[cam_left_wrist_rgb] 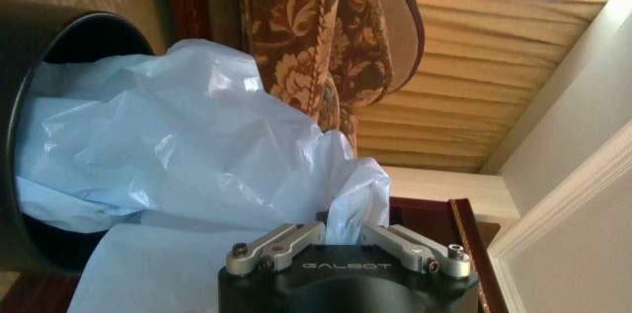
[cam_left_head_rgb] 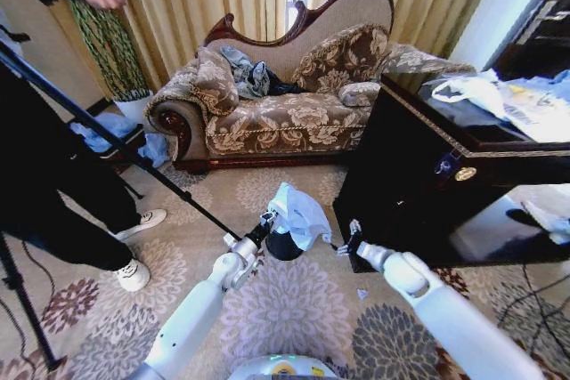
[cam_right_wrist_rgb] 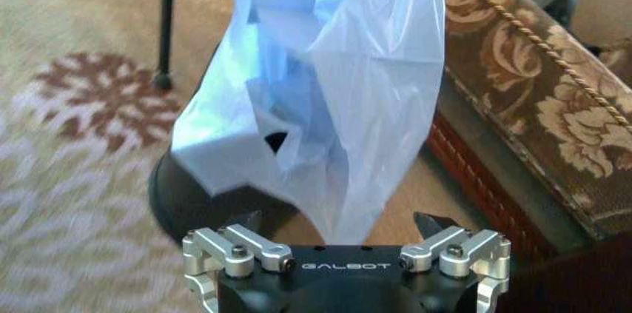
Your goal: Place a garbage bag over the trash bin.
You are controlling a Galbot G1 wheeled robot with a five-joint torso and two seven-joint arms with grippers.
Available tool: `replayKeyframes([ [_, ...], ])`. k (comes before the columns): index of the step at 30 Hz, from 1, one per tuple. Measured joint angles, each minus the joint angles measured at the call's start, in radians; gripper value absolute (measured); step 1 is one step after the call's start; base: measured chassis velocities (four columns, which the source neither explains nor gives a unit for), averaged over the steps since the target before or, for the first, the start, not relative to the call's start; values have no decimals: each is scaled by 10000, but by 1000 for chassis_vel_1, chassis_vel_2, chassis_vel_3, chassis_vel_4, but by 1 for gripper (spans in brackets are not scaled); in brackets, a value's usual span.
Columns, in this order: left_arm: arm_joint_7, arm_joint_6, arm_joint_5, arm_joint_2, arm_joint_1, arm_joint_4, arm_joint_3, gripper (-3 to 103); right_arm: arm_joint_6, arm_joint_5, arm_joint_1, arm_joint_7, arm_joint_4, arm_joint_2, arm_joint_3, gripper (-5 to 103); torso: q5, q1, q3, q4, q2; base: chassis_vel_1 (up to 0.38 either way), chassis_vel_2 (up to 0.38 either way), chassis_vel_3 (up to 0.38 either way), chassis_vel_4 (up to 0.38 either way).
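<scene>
Nearest to us, our left gripper [cam_left_wrist_rgb: 345, 243] has its jaws drawn close together, pinching an edge of the thin, crinkly, pale blue-white translucent garbage bag [cam_left_wrist_rgb: 197, 157]; the plastic runs from between those jaws outward and billows ahead of them. Our right gripper [cam_right_wrist_rgb: 345, 243] has its jaws spread wide, released; a hanging fold of the bag drops into the gap between them, and we cannot tell whether it touches either finger.

From the head view, our left gripper [cam_left_head_rgb: 265, 220] and right gripper [cam_left_head_rgb: 347, 245] sit on opposite sides of the bag [cam_left_head_rgb: 298, 213], which stands roughly upright, long axis vertical, bunched above the bin.

Just beyond the jaws is the small, glossy black cylindrical trash bin [cam_right_wrist_rgb: 197, 202], upright on the floral patterned carpet [cam_left_head_rgb: 294, 309]. Part of the bag lies inside its round rim [cam_left_wrist_rgb: 20, 128]; the rest rises out of it, not spread over the rim.

Farther off stands the brown floral upholstered sofa [cam_left_head_rgb: 285, 117].
</scene>
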Motion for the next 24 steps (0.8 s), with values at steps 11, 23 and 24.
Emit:
replayKeyframes([
  [11,-28,-8,69,53,163,-154,77,0,389,673,1185,2496,-886,856,-952,100,-1,1,0,0,0,0,0,0,0],
  [23,1,-13,145,193,341,-278,115,0,862,1103,2166,3015,-1575,1508,-1524,87,-2,1,1,1,0,0,0,0,0],
  [24,16,-13,165,208,359,-280,128,0,973,947,2168,3015,-1661,1529,-1522,82,-1,1,0,0,0,0,0,0,0],
])
